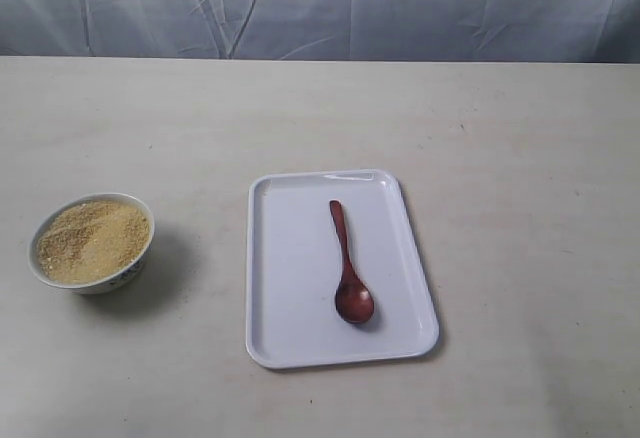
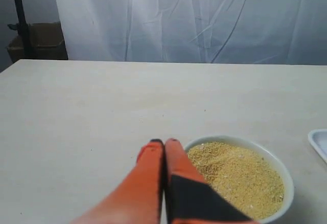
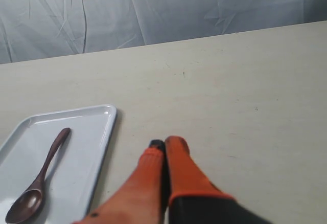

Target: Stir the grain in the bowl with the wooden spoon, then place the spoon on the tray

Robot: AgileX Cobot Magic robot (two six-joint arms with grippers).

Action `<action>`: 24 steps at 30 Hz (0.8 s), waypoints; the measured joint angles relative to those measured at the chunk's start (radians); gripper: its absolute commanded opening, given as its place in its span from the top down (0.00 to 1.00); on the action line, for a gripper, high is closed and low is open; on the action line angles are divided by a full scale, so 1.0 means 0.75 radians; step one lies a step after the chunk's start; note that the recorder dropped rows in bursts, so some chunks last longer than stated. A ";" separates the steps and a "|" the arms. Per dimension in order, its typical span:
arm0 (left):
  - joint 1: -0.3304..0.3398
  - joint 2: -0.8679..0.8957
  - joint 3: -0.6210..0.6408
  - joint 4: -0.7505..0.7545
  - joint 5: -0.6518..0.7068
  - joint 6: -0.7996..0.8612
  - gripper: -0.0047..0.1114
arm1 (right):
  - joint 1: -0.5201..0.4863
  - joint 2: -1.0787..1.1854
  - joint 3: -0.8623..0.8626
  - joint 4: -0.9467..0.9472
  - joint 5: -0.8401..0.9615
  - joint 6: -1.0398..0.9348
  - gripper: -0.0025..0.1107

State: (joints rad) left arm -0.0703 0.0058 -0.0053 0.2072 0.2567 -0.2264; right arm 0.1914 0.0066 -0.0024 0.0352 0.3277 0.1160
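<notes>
The white bowl (image 1: 92, 243) stands at the left of the table, filled with yellow-tan grain (image 1: 92, 241). On the white tray (image 1: 290, 258) in the middle lies the dark wooden spoon (image 1: 347, 265), its oval end toward the front edge. Neither arm shows in the exterior view. In the left wrist view my left gripper (image 2: 164, 143) is shut and empty, its orange fingers just beside the bowl (image 2: 286, 180) and its grain (image 2: 237, 175). My right gripper (image 3: 164, 143) is shut and empty over bare table, to the side of the tray (image 3: 99, 132) and spoon (image 3: 38, 183).
A pale wrinkled curtain (image 1: 320, 3) hangs behind the table's far edge. A cardboard box (image 2: 38, 40) and a dark pole (image 2: 18, 19) stand off the table in the left wrist view.
</notes>
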 measured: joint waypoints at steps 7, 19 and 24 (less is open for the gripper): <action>0.000 -0.001 0.001 -0.003 0.000 0.000 0.96 | 0.000 0.000 0.000 0.000 0.002 0.000 0.98; 0.000 -0.001 0.001 -0.110 -0.002 0.035 0.96 | 0.000 0.000 0.000 0.000 0.002 0.000 0.98; 0.000 -0.001 0.001 -0.276 -0.006 0.182 0.96 | 0.000 0.000 0.000 0.000 0.002 0.000 0.98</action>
State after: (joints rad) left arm -0.0703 0.0051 -0.0047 0.0000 0.2523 -0.0899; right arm 0.1914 0.0066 -0.0024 0.0352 0.3295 0.1160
